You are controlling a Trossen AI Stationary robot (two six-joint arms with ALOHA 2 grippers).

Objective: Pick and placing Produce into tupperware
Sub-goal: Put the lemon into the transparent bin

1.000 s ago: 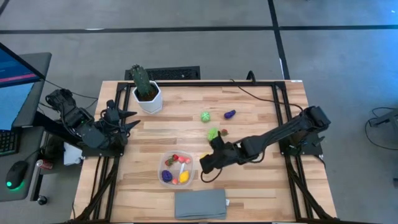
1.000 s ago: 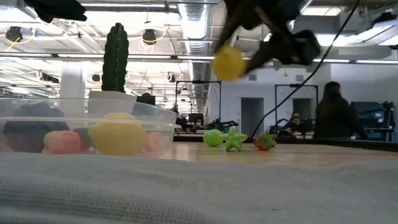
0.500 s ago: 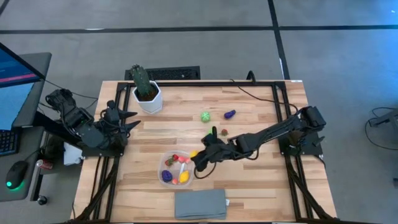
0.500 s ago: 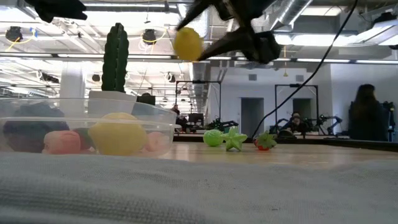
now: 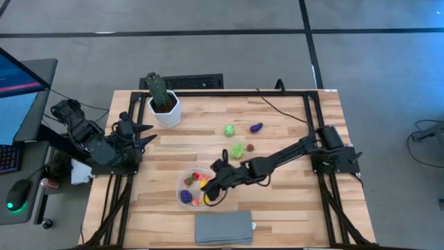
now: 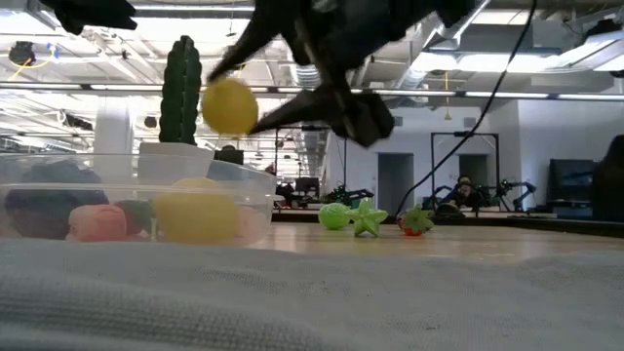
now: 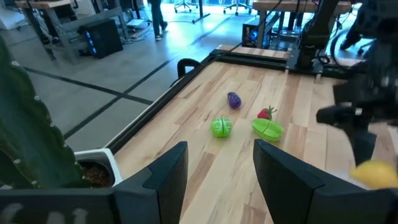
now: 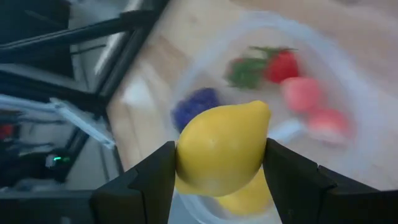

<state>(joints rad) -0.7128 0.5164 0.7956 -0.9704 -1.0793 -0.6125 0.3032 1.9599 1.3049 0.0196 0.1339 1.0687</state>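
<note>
My right gripper (image 5: 207, 187) is shut on a yellow lemon (image 8: 222, 149), a piece of produce, and holds it over the clear tupperware (image 5: 182, 182). Purple, red, pink and yellow produce lies in the tupperware. On the table lie a green ball (image 5: 229, 130), a purple piece (image 5: 256, 127), a green piece (image 5: 238, 149) and a small red piece (image 5: 250, 147). My left gripper (image 7: 217, 180) waits open at the table's left edge, beside the cactus, with nothing between its fingers. My right gripper pinches the lemon's two opposite sides (image 8: 186, 163) between its two fingers (image 8: 146, 180). The fingers come from the table's right, slanting down. The lemon (image 6: 230, 105) hangs clear, above the tupperware's rim (image 6: 146, 161).
A green cactus in a white pot (image 5: 164, 105) stands at the far left. A folded grey cloth (image 5: 223, 227) lies at the near edge, just in front of the tupperware. Black frame rails (image 5: 312, 125) run along the table's sides.
My right gripper has gone toward the table's left edge with the lemon, from beside the tupperware's right side to over it. It has tipped up, nearer to level. The lemon stays clear of the table.
</note>
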